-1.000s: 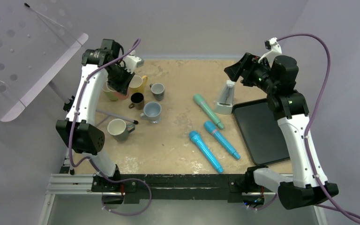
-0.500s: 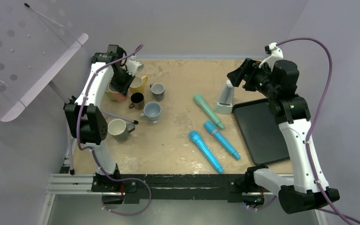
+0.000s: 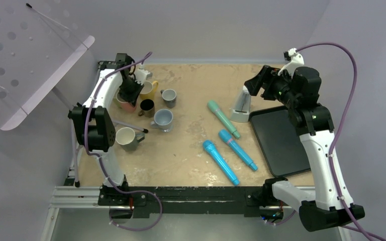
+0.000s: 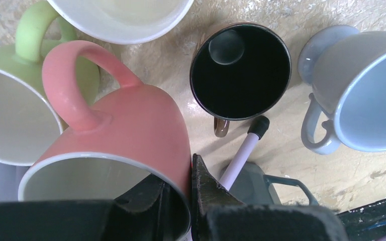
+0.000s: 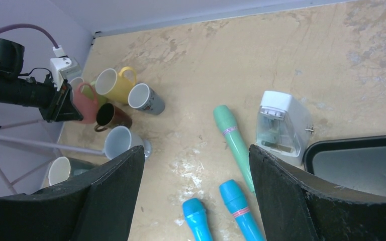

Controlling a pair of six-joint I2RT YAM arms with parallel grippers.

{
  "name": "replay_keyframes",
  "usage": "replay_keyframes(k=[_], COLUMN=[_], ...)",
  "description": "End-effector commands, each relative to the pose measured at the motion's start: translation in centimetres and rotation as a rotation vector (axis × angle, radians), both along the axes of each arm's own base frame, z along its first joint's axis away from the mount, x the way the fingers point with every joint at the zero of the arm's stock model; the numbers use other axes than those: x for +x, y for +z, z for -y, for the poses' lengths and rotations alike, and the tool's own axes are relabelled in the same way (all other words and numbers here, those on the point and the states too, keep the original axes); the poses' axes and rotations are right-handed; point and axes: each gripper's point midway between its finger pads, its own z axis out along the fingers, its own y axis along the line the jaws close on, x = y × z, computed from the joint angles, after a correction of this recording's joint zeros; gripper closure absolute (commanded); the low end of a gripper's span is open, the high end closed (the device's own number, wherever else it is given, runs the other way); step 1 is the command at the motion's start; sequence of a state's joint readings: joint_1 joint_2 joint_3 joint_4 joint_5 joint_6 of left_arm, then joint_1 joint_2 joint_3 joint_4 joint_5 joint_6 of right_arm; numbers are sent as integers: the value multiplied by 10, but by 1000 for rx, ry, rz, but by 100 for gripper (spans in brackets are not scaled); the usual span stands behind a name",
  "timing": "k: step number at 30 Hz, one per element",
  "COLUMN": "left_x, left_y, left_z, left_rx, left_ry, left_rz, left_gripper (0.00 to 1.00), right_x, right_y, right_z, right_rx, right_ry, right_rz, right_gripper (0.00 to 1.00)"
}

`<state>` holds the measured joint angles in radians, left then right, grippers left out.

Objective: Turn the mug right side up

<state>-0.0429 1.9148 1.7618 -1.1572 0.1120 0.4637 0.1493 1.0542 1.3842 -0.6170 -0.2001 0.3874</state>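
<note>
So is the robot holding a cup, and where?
The left pincer grips the pink mug by its rim, one finger inside, one outside. The right pincer holds nothing.

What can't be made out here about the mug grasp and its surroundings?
- Base of pink mug: left wrist view, hidden by its own body; resting or lifted, unclear.
- Top view: left arm covers most of that mug.
- Left wrist view: frame edge cuts off green mug.
- Right wrist view: tray cut by edge and right finger.

pink mug (image 4: 140,125) rim partly hidden, tray (image 5: 362,168) cropped
</note>
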Motion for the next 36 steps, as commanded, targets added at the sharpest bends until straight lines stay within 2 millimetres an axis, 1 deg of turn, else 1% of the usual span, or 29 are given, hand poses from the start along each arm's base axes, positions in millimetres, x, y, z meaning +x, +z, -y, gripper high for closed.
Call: replay_keyframes(k=[1, 6, 11, 14, 20, 23, 24, 28, 32, 36], left_x=[16, 22, 30, 32, 32, 28, 28, 26, 25, 21], left_y=[1, -14, -25, -31, -45, -46, -45, -40, -40, -33], left_z=[-2, 1, 0, 2, 3, 3, 1, -9, -22, -20], left_rx=[-24, -34, -28, -38, -46, -41, -32, 15, 69, 54], left_ry=[2, -58, -59, -53, -48, -44, -41, -21, 22, 28], left_rz=[72, 66, 59, 50, 37, 26, 32, 49, 39, 40], left_gripper=[100, 100, 100, 100, 99, 89, 84, 71, 63, 57], right_x=[-1, 0, -1, -3, -4, -4, -4, -5, -5, -5], right_y=[6, 3, 4, 7, 4, 3, 4, 3, 0, 1], right_z=[3, 2, 3, 4, 5, 6, 6, 7, 6, 7], right_rx=[-20, -15, -17, -17, -21, -24, -25, -26, -28, -29], right_ry=[-6, -1, -5, -11, -16, -17, -18, -21, -20, -20], right_rz=[27, 18, 15, 24, 14, 13, 14, 13, 9, 10], right_gripper=[20, 20, 20, 20, 20, 20, 20, 20, 20, 19])
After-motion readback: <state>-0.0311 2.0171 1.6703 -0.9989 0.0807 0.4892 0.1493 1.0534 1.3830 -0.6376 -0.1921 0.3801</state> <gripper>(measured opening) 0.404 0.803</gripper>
